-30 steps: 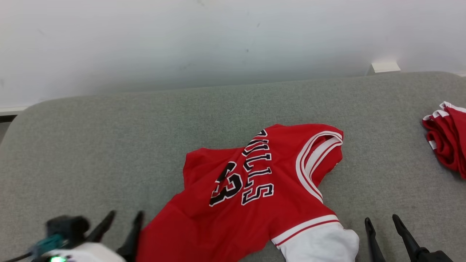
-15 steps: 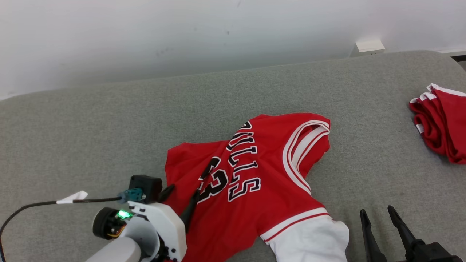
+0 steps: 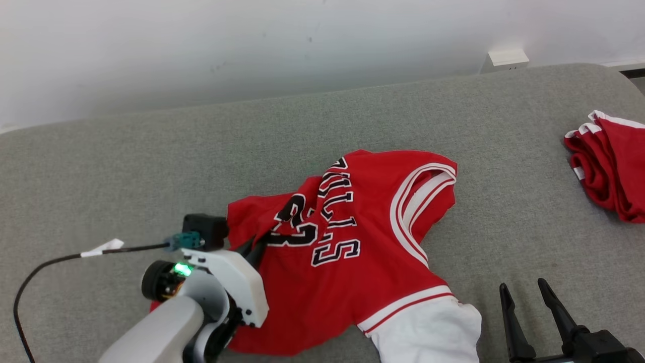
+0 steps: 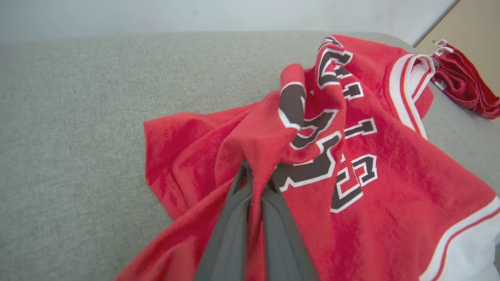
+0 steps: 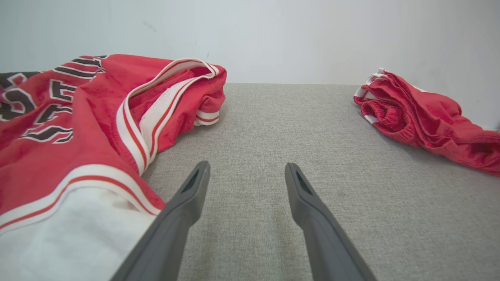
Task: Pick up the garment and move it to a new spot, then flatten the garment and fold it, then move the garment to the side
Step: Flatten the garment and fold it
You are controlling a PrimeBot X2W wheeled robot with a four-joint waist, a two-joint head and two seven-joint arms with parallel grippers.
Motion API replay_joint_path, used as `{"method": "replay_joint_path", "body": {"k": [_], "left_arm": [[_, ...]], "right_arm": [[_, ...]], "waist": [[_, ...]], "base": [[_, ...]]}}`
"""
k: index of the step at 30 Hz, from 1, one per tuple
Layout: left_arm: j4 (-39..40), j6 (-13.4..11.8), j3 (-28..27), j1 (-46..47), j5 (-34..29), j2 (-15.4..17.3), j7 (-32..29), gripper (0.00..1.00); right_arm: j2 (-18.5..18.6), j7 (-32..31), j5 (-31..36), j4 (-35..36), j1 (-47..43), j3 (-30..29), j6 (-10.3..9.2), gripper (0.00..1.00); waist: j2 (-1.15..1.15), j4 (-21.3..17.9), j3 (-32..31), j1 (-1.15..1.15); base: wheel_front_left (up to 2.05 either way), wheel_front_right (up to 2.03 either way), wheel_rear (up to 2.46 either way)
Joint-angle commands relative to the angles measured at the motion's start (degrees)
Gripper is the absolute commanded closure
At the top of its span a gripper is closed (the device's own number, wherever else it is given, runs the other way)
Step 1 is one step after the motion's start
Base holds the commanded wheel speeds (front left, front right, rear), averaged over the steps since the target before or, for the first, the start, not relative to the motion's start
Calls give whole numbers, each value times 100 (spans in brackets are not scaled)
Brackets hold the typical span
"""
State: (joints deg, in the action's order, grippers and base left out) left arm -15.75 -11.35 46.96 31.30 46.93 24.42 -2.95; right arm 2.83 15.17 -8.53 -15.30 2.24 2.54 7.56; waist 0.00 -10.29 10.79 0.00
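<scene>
— Grip of left gripper (image 4: 254, 173): clamped on a raised fold of red jersey (image 3: 373, 262), centre of frame, on grey cushion (image 3: 151, 176). Why there?
— Bunched beside the number, likely for lifting to a new spot. Right gripper (image 3: 524, 288): parted, empty, lower right.

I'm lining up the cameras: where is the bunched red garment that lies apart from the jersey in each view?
Head view: bunched red garment at the right edge, mid-height.
Left wrist view: upper right corner, beyond the jersey.
Right wrist view: right side, mid-height.
Shared landmark: the jersey's white-striped opening, left of it in all three.
</scene>
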Motion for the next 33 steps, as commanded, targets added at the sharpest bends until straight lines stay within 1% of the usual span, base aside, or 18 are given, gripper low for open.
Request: {"method": "replay_joint_path", "body": {"k": [1, 4, 5, 7, 12, 16, 17, 18, 19, 22, 26, 29, 33], "left_arm": [[-55, 13, -87, 152, 46, -21, 48, 100], [-228, 82, -299, 311, 299, -158, 103, 100], [-339, 123, -332, 396, 292, -154, 88, 100], [-564, 188, -432, 540, 420, -246, 90, 100], [-1297, 304, -511, 949, 382, -343, 200, 100], [-1878, 375, -614, 1254, 366, -487, 451, 100], [-2201, 389, -631, 1364, 288, -523, 631, 70], [-2350, 423, -600, 1389, 263, -539, 677, 53], [-2486, 473, -592, 1409, 259, -565, 726, 0], [-2782, 570, -555, 1394, 203, -616, 939, 0], [-2861, 615, -536, 1207, 151, -625, 1285, 0], [-2624, 548, -536, 1034, 123, -527, 1472, 0], [-1868, 390, -398, 591, -38, -363, 1538, 0]], "right_arm": [[16, -5, 67, -20, 45, -4, -15, 0], [14, -5, 89, -32, 77, 34, -15, 0], [16, -4, 101, -38, 95, 55, -15, 0], [14, -4, 123, -57, 129, 99, -15, 0], [15, -4, 115, -84, 215, 169, -15, 0], [15, -4, 109, -90, 219, 169, -15, 0], [15, -4, 100, -100, 222, 177, -15, 0], [15, -4, 88, -102, 220, 187, -15, 0], [14, -5, 73, -100, 222, 191, -15, 0], [16, -5, 42, -82, 174, 136, -15, 0], [17, -4, 29, -53, 75, 44, -15, 0], [15, -4, 43, -38, 0, -35, -15, 0], [15, -4, 99, -13, -94, -108, -15, 0]], "waist": [[0, -5, 5, 0], [0, -32, 25, 0], [0, -46, 35, 0], [0, -80, 58, 0], [0, -214, 108, 0], [0, -286, 152, 0], [0, -318, 153, 0], [0, -339, 151, 0], [0, -355, 152, 0], [0, -351, 104, 0], [0, -306, -26, 0], [0, -269, -155, 0], [0, -232, -330, 0]], "base": [[0, 0, 0], [0, 0, 0], [0, 0, 0], [0, 0, 0], [0, 0, 0], [0, 0, 0], [0, 0, 0], [0, 0, 0], [0, 0, 0], [0, 0, 0], [0, 0, 0], [0, 0, 0], [0, 0, 0]]}}
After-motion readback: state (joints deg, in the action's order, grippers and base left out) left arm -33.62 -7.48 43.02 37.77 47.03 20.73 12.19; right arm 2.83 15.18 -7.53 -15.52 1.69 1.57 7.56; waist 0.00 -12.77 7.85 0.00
